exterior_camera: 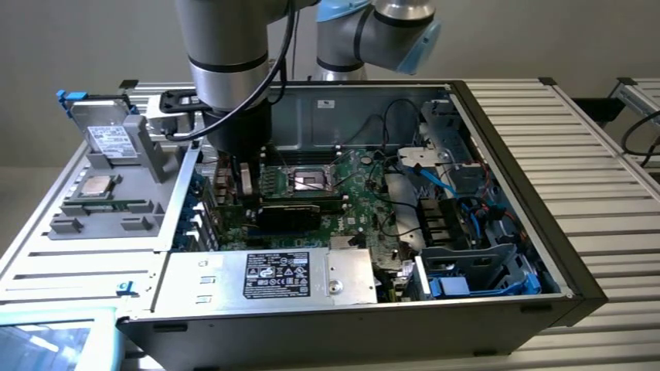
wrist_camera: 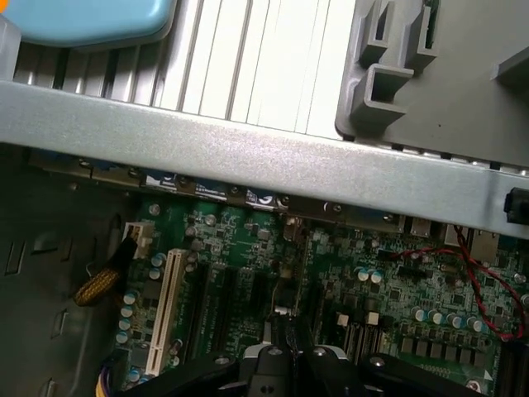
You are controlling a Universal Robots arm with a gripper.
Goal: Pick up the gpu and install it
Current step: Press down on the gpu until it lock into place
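The gpu (exterior_camera: 299, 210), a black-shrouded card, stands on edge across the green motherboard (exterior_camera: 356, 193) inside the open computer case, just below the processor socket. My gripper (exterior_camera: 244, 192) reaches down into the case at the card's end nearest the exterior view's left, close against it. In the wrist view the gripper (wrist_camera: 294, 327) is shut, with its dark fingertips (wrist_camera: 285, 335) together over the black expansion slots (wrist_camera: 211, 306) and nothing showing between them. Whether the fingers touch the card I cannot tell.
A silver power supply (exterior_camera: 284, 274) with a black label fills the case's near side. Cables (exterior_camera: 397, 151) and a drive cage (exterior_camera: 474, 267) crowd the exterior view's right. A grey fixture (exterior_camera: 103, 185) holding parts sits outside on the left. The case's rear wall (wrist_camera: 248, 157) runs close by, beside a white slot (wrist_camera: 165, 306).
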